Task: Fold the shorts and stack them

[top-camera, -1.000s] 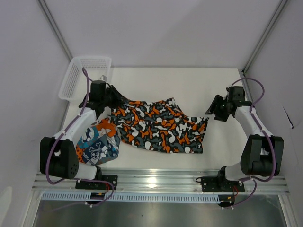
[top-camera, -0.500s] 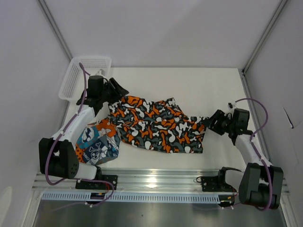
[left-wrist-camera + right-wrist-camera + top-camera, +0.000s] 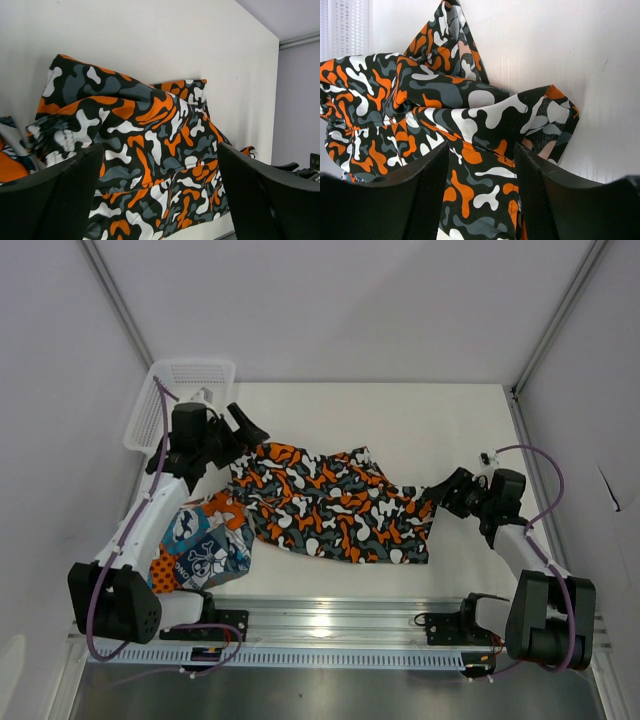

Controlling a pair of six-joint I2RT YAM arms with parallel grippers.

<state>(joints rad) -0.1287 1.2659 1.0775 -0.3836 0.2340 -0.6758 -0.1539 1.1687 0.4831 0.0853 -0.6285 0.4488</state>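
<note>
— Spotting the orange, black, white and grey camouflage-print cloth shorts (image 3: 335,505) where?
— Lying rumpled across the middle of the white counter (image 3: 400,420).
— And the teal-blue, orange and white skull-patchwork cloth shorts (image 3: 205,545)?
— Sitting bunched at the near left, touching the camouflage pair.
— Checking the left tool (image 3: 240,435)?
— Hovering over the camouflage pair's far-left corner, near the white plastic mesh basket (image 3: 160,405), with both fingers spread wide, gripping nothing.
— Right tool (image 3: 445,490)?
— Sitting low at the right-hand hem, with 2 fingers parted and cloth showing between them, not clamping.
</note>
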